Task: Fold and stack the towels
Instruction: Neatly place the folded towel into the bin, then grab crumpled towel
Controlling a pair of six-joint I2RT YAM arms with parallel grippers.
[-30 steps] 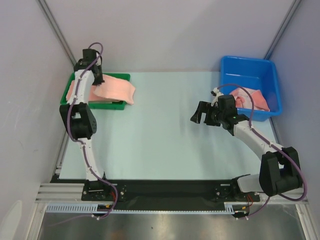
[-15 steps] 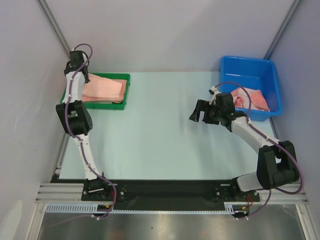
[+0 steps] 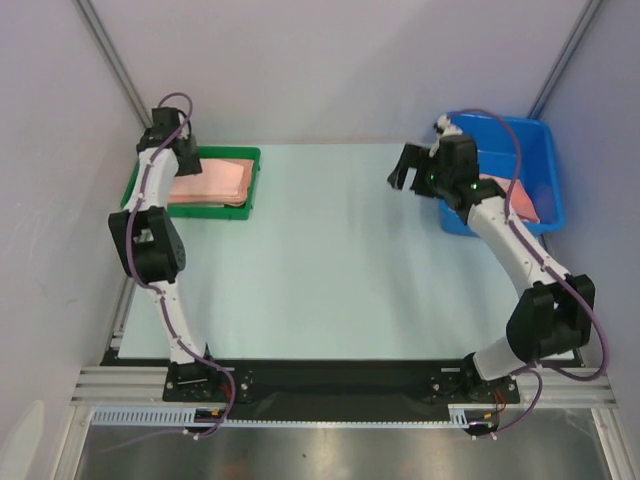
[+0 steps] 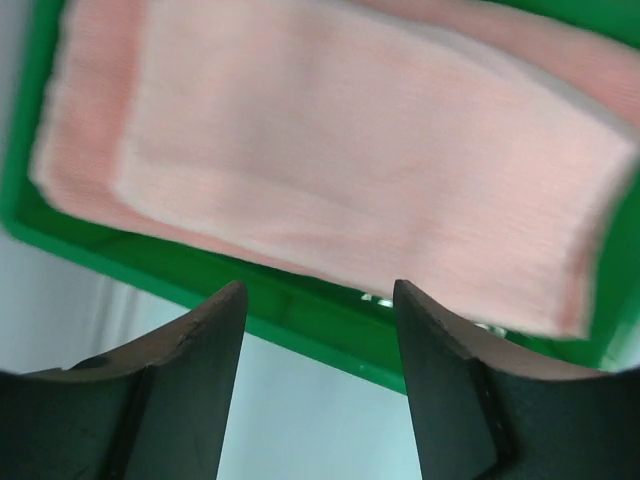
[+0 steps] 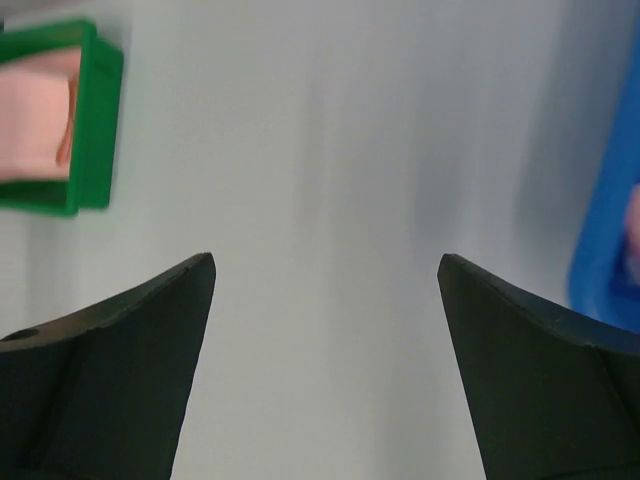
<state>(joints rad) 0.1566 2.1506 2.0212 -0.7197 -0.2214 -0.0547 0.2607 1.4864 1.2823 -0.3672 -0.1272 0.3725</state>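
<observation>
- Nearest us, a black rail [image 3: 330, 380] carries both arm bases at the edge of the worktop [image 3: 330, 260], with bare metal sheet [image 3: 330, 450] in front of it.
- The worktop itself is a pale mint sheet, flat and matte.
- Far left, a green tray [image 3: 253, 180] sits on the worktop, and the folded salmon-pink towels [image 3: 215, 180] lie flat inside it, stacked.
- The stack's long axis runs left to right, along the worktop's far edge; in the left wrist view it slants a little across the tray.
- Left gripper [image 3: 185, 160] hangs over the tray's left end, released, nothing between its fingers [image 4: 215, 340].
- Right gripper [image 3: 405, 168] hovers over bare worktop just beside the blue bin [image 3: 520, 140], spread wide and empty.
- A crumpled pink towel [image 3: 528, 205] lies in that bin, its direction unclear.
- Beyond it all, plain grey walls [image 3: 330, 70] and slanting metal posts [image 3: 110, 60] close the cell.
</observation>
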